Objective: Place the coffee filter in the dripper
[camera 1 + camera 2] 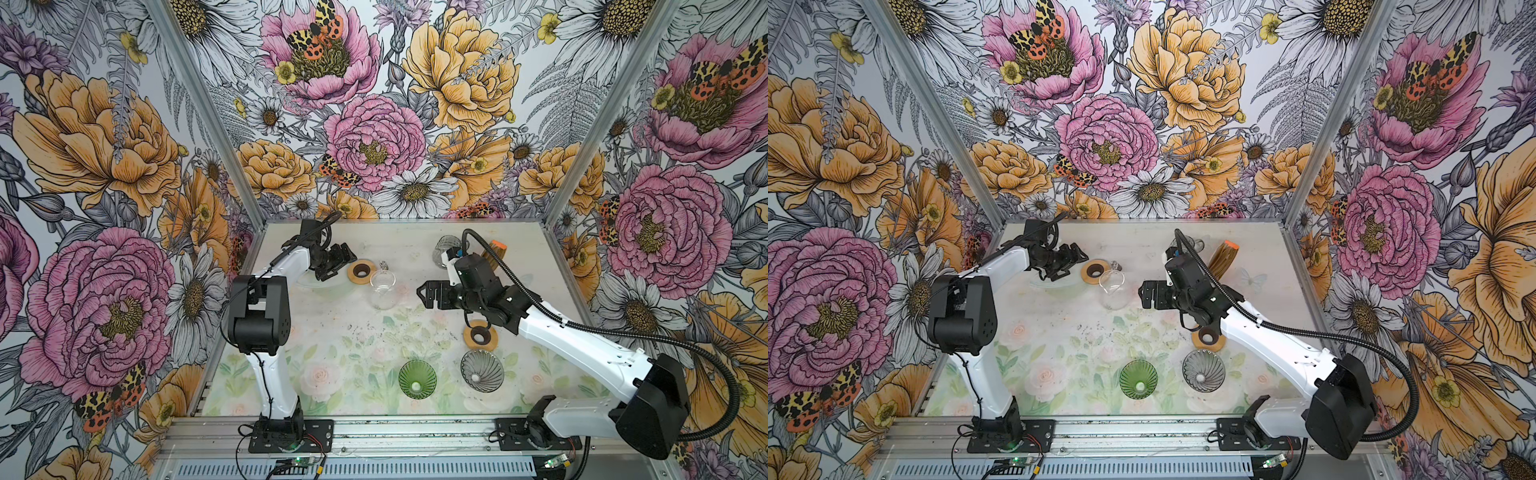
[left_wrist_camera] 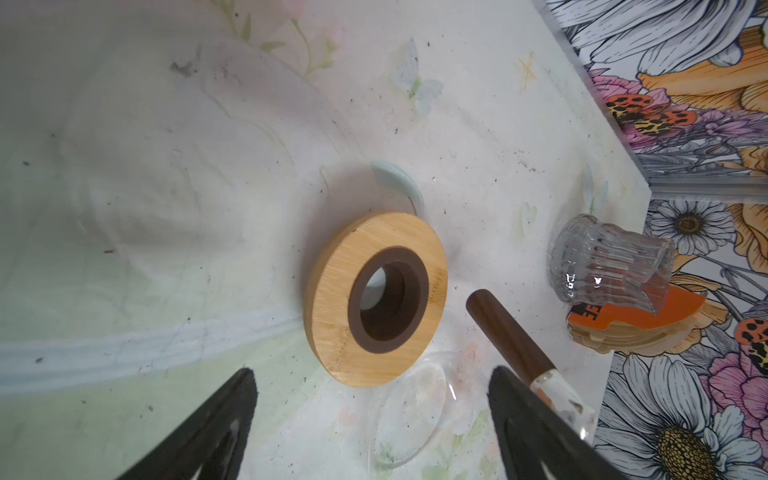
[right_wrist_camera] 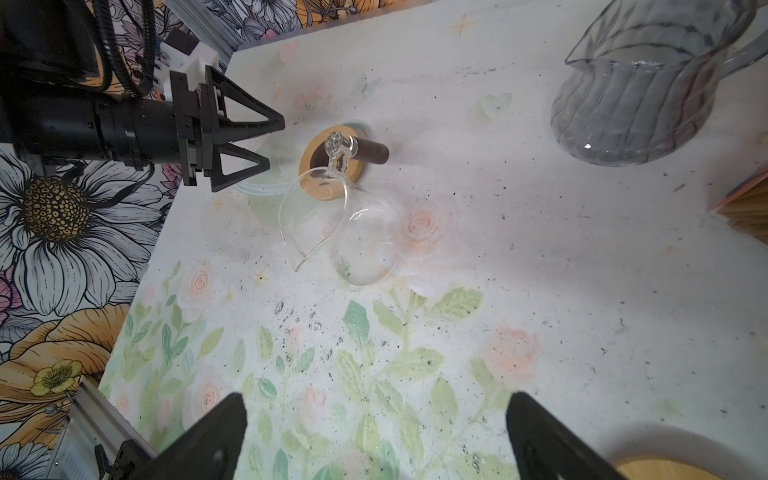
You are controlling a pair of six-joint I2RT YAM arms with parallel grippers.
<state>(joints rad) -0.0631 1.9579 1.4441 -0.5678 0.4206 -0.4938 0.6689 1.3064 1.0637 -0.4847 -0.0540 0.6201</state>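
Coffee filter stack (image 1: 1222,257) sits at the table's back right, just beside the ribbed glass pitcher (image 1: 444,249). Its long axis runs diagonally, orange end toward the back wall. The green dripper (image 1: 417,379) and grey dripper (image 1: 482,370) stand well apart from it, near the front. The left gripper (image 3: 275,140) and right gripper (image 3: 378,401) both gape wide, holding nothing.

walls (image 1: 374,124): covered on three sides with large pink, orange and white flower print | corners: edged by aluminium posts (image 1: 199,95) | tabletop (image 1: 353,328): printed with pale roses and leaves, speckled with dark grains | front: bounded by metal rail (image 1: 415,434)
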